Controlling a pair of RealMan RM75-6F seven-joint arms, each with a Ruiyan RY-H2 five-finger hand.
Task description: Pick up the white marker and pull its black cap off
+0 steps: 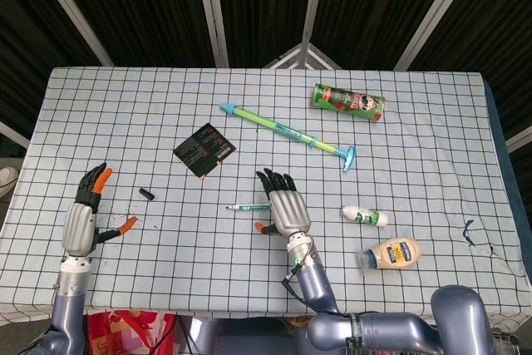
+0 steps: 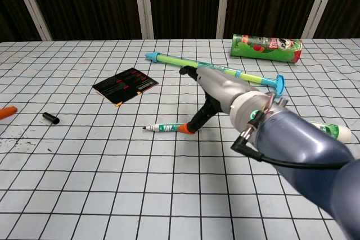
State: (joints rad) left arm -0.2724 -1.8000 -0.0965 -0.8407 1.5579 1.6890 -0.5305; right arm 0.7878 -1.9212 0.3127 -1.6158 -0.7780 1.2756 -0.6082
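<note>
The white marker (image 2: 163, 128) lay uncapped on the table (image 1: 399, 172), under the right hand (image 1: 283, 205), whose fingers were spread and held nothing. The black cap (image 1: 146, 194) lay apart, near the left hand (image 1: 86, 218), fingers likewise spread.

Head view: mounted high, looking steeply down on the whole checked table (image 1: 432, 147) from the robot's side. Chest view: lower, but well above the table, facing forward and down across it at close range. Both share the right hand (image 1: 281, 205) and centre table.
</note>
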